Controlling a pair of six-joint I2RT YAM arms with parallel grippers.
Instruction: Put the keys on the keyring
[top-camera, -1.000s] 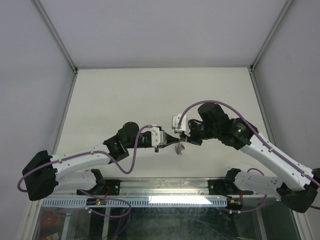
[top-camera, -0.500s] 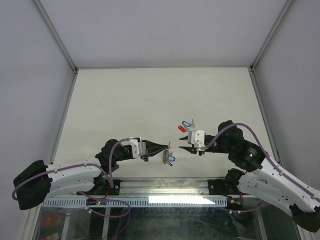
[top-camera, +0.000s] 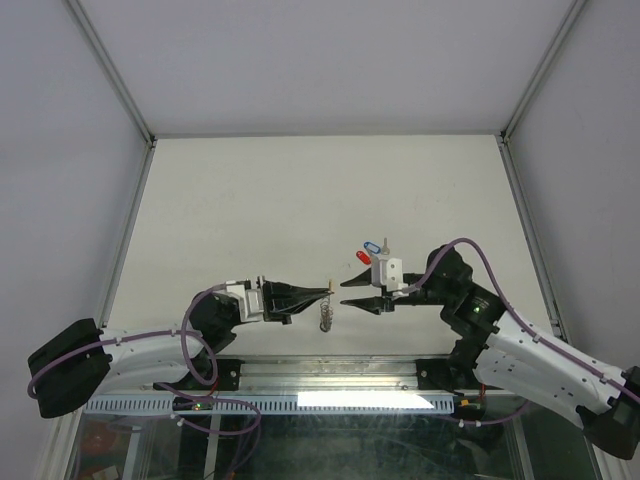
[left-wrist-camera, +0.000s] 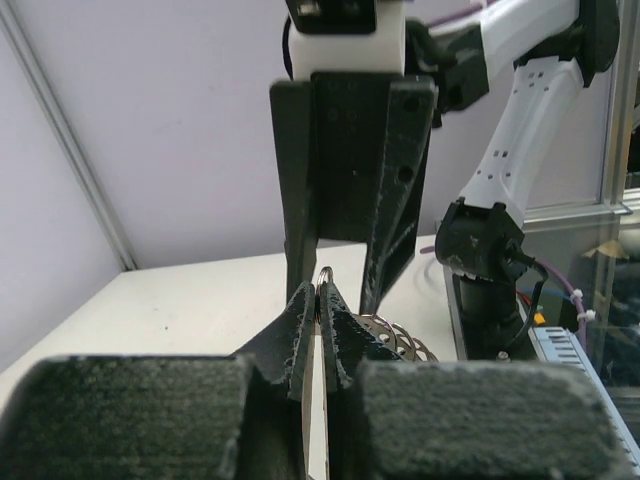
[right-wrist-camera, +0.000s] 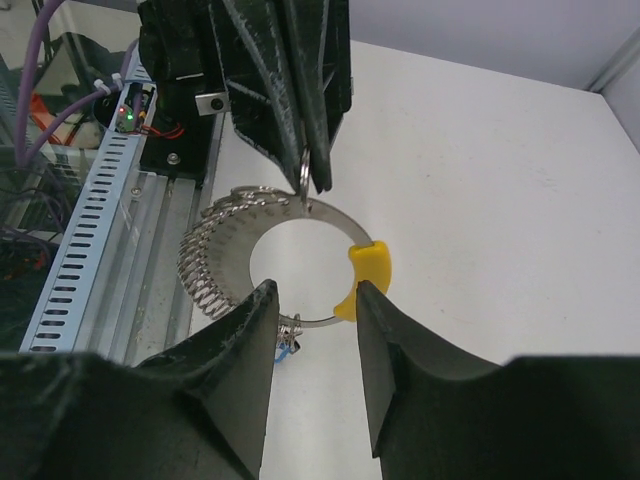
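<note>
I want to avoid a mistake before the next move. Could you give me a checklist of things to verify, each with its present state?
1. Left gripper shut on the large thin keyring, part yellow arc, part silvery coil: ok.
2. Right gripper open, facing the keyring: ok.
3. Right gripper carries a key: not ok, it is empty.
4. Keys available: ok, the small silvery key with blue tag and the key with red tag lie on the white table.
5. Keyring's opening located: cannot tell.
</note>
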